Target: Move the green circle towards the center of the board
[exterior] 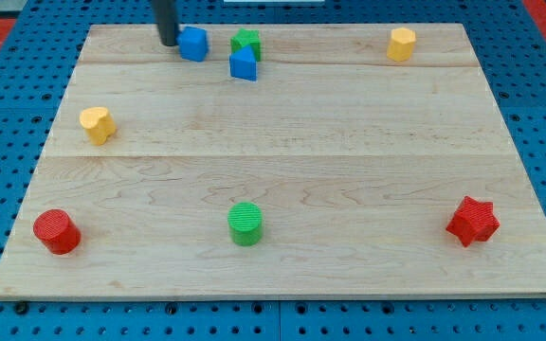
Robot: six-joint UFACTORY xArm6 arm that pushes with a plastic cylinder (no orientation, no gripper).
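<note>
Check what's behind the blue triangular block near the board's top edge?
A green block sits directly behind the blue triangular block, touching it. Its lower part is covered, but its shape is clearly a star.

The board (282, 114) carries eight blocks: two blue (193, 44) (244, 65), two green (246, 42) (245, 224), two yellow (97, 124) (401, 44) and two red (57, 231) (472, 221)

Bare wood lies between the green circle (245, 224) and the board's (349, 142) middle.
</note>
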